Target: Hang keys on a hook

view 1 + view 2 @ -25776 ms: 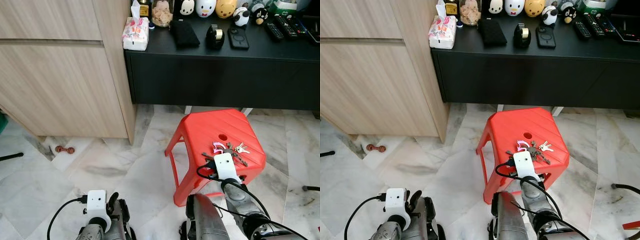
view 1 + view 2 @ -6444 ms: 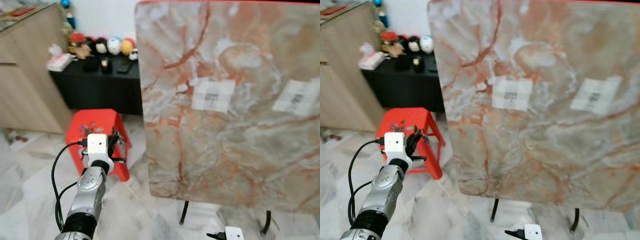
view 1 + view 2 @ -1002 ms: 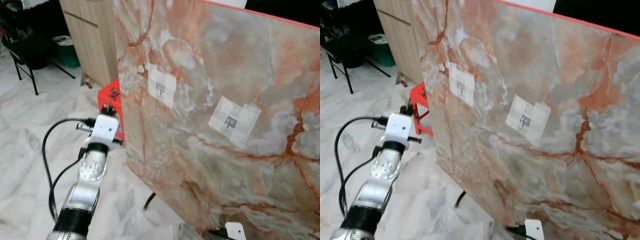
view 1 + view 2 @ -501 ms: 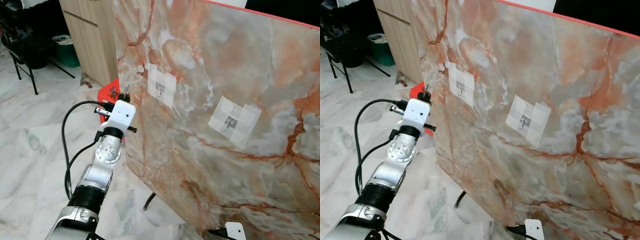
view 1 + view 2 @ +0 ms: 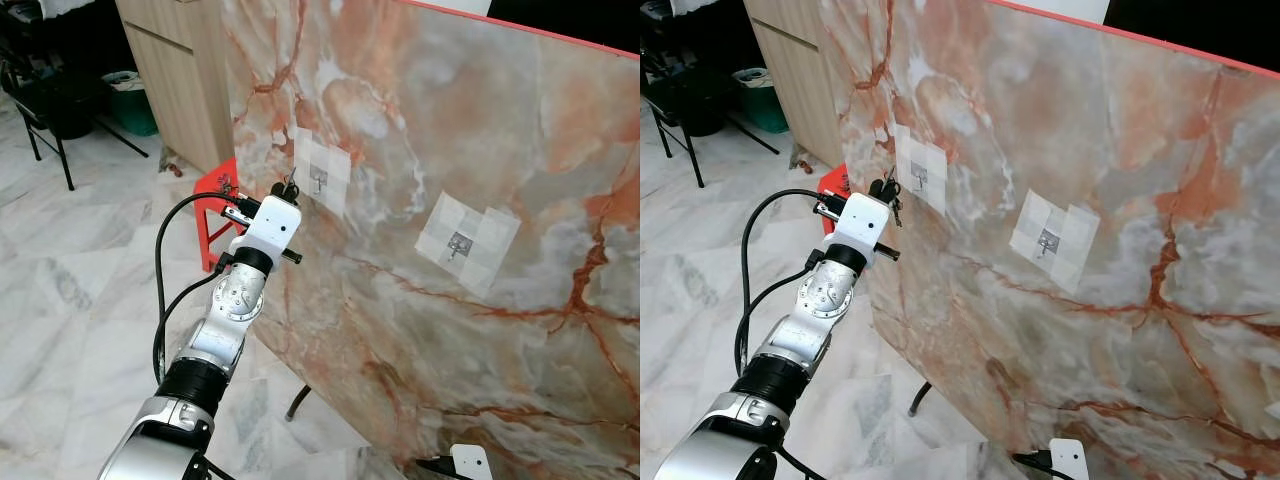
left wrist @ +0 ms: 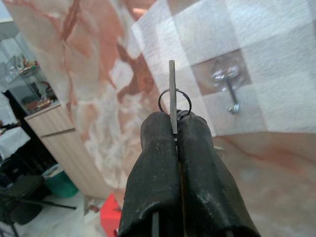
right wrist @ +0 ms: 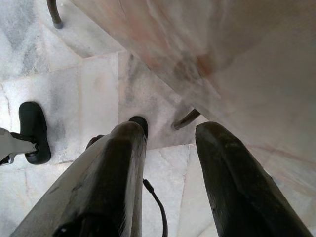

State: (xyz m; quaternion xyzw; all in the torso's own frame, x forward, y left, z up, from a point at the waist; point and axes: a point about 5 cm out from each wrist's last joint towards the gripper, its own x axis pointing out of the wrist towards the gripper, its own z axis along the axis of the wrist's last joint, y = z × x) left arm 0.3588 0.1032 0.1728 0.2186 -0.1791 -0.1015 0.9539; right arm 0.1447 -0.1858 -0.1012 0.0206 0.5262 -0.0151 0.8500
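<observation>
An upright marble-patterned board (image 5: 500, 180) carries two small metal hooks on taped white patches, a left hook (image 5: 318, 180) and a right hook (image 5: 459, 243). My left gripper (image 5: 289, 186) is raised close to the left hook, just to its left, and is shut on the keys. In the left wrist view the fingers (image 6: 158, 163) pinch a flat key with its wire ring (image 6: 175, 102), a short way from the hook (image 6: 228, 86). My right gripper (image 7: 170, 148) hangs low over the floor, open, with nothing between its fingers.
The red stool (image 5: 215, 190) stands behind my left arm beside the board's left edge. A wooden cabinet (image 5: 180, 70) rises at the back left, with a green bin (image 5: 130, 95) and a dark chair (image 5: 45, 100). The board's thin black legs (image 5: 297, 403) rest on the marble floor.
My left arm has swung right and up, bringing the keys from beside the stool to just left of the left hook. The right arm has stayed low.
</observation>
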